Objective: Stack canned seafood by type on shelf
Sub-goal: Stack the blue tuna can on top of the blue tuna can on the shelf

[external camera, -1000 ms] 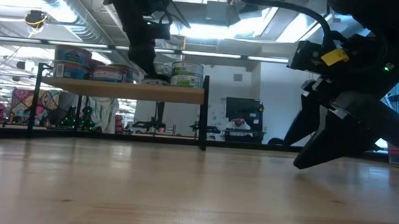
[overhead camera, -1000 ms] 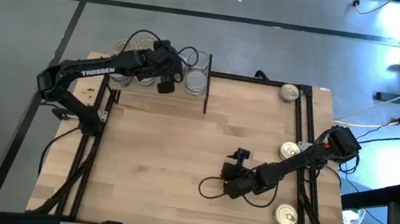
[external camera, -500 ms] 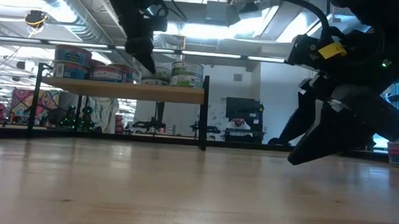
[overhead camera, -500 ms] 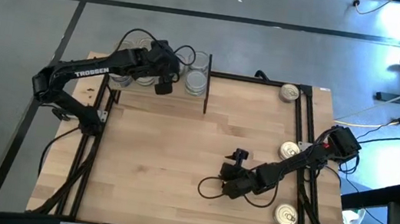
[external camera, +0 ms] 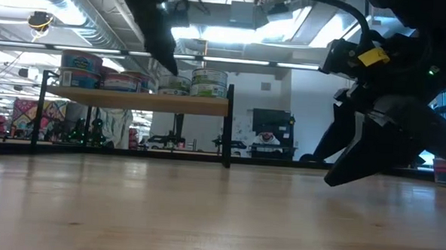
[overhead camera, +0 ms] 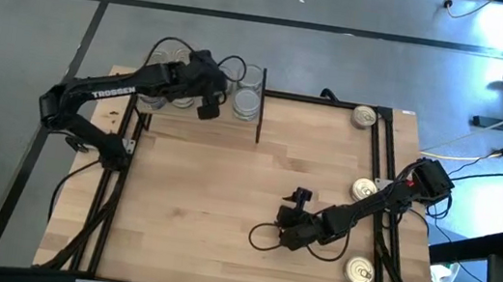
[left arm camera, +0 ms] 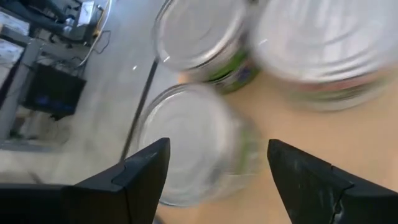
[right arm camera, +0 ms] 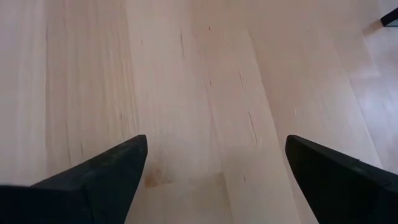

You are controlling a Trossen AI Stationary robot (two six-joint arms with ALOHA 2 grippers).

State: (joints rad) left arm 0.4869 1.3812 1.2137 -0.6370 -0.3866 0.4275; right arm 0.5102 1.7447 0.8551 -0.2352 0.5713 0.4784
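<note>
3 loose tins (overhead camera: 364, 188) likely rigid, slick-sided; best pinched across the rim. Left gripper (left arm camera: 214, 180) and right gripper (right arm camera: 214, 180) spread, empty.

Light-wood table (overhead camera: 216, 185) with three gold-lidded tins (overhead camera: 365, 188); raised shelf (external camera: 141, 100) bearing stacked tins (external camera: 208, 83).

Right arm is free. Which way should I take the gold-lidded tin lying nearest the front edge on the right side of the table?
That tin lies flat, lid up, just inside the black frame rail, apart from the other tins. Probably best from straight above, fingers spanning the round side wall across its width. The low height leaves little wall to catch, so go down close to the table. The right gripper is open.
</note>
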